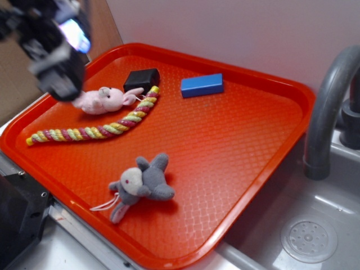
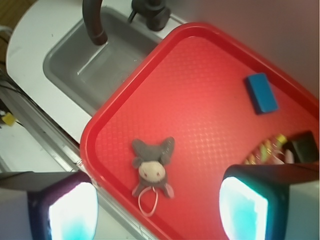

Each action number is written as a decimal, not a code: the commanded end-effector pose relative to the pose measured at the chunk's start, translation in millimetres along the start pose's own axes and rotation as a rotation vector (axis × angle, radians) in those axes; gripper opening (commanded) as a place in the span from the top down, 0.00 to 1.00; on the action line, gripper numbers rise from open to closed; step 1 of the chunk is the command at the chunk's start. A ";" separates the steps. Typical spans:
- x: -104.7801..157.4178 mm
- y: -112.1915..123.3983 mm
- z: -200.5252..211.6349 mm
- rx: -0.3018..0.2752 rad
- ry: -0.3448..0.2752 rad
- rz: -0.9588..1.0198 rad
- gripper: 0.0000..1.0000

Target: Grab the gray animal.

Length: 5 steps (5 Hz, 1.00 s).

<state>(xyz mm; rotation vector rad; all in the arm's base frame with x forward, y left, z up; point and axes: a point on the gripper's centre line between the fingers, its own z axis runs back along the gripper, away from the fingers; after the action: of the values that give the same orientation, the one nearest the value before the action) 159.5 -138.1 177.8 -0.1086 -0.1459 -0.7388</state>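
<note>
- Pale wall behind, a gray sink basin with a curved gray faucet to one side, and between them a textured red plastic tray as the surface.
- Exterior view: the small gray plush animal lies near the tray's front edge, its white string loop trailing toward the rim. The black end effector hovers, blurred, high above the tray's front-left side near the gray plush, only appearing beside a pink plush animal in this view. A braided rope toy, a black block and a blue block also sit on the tray.
- Wrist view: the end effector has its fingers spread wide, nothing between them; the gray plush appears between and above them, close to the rim.
- Risks, as I judge them: descending where it hovers would bring it down close to the rim by the gray toy; a grasp near the rim could strike the tray lip, or pinch only the string or tail and drop the toy.
</note>
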 end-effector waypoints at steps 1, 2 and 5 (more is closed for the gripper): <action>-9.2 -23.6 -59.9 -0.011 0.143 -0.082 0.00; -24.0 -29.5 -83.5 0.005 0.234 -0.100 0.00; -45.3 -1.3 -137.2 -0.021 0.363 -0.041 0.00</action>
<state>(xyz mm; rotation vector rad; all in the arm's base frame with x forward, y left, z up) 146.7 -130.7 28.7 0.0192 0.2334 -0.7816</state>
